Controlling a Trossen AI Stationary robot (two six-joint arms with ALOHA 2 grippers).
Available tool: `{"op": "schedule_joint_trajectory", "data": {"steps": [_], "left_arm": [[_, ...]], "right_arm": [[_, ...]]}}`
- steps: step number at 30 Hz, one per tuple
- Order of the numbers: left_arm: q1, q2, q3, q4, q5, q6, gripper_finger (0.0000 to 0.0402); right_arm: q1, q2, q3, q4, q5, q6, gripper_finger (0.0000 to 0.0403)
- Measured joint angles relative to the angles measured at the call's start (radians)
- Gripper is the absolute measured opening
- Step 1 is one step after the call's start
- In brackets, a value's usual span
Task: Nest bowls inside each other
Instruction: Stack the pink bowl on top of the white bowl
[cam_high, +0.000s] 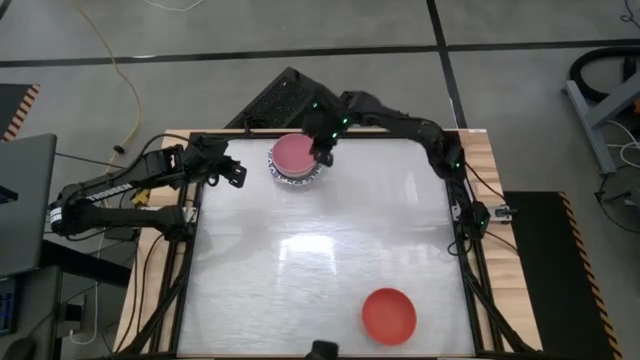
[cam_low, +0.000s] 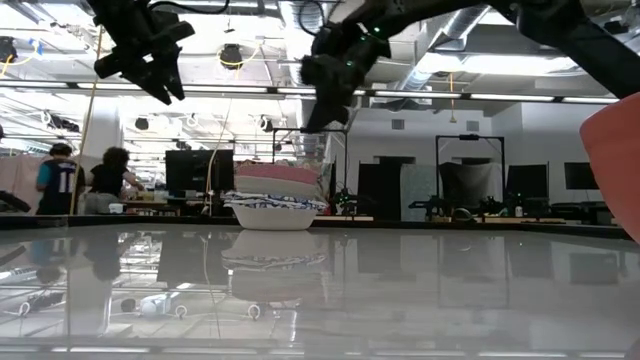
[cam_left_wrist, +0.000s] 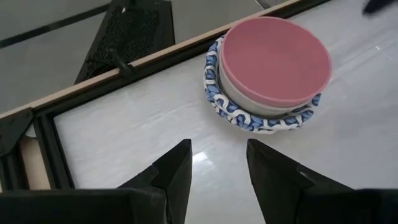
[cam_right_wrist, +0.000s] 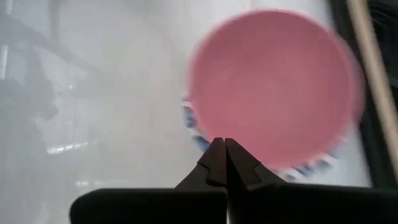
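Note:
A pink bowl (cam_high: 294, 152) sits nested on top of a stack near the table's far edge, left of the middle. Below it shows a white bowl with a blue-patterned scalloped rim (cam_left_wrist: 249, 118), which rests on the table. My right gripper (cam_high: 322, 157) hangs shut just above the stack's right side; in the low view its fingers (cam_low: 320, 115) are clear of the pink bowl (cam_low: 278, 172). My left gripper (cam_high: 238, 172) hovers open to the left of the stack, pointing at it with nothing between its fingers (cam_left_wrist: 217, 152). A red bowl (cam_high: 388, 315) stands alone near the front edge, right of the middle.
The glossy table top (cam_high: 320, 260) lies bare between the stack and the red bowl. A wooden frame (cam_high: 480, 150) borders the table. A black grid-like object (cam_high: 275, 100) lies on the floor beyond the far edge. People stand far off in the room (cam_low: 90, 180).

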Motion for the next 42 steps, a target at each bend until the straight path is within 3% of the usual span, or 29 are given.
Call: {"op": "schedule_joint_trajectory", "data": {"steps": [8,42], "left_arm": [[0.0,0.0,0.0,0.0,0.008,-0.001,0.0142],[0.0,0.0,0.0,-0.006,0.017,0.007,0.0142]], "right_arm": [[0.092,0.066,0.0,0.092,0.035,-0.006,0.0003],[0.105,0.13,0.0,0.059,0.086,0.003,0.0004]]}}
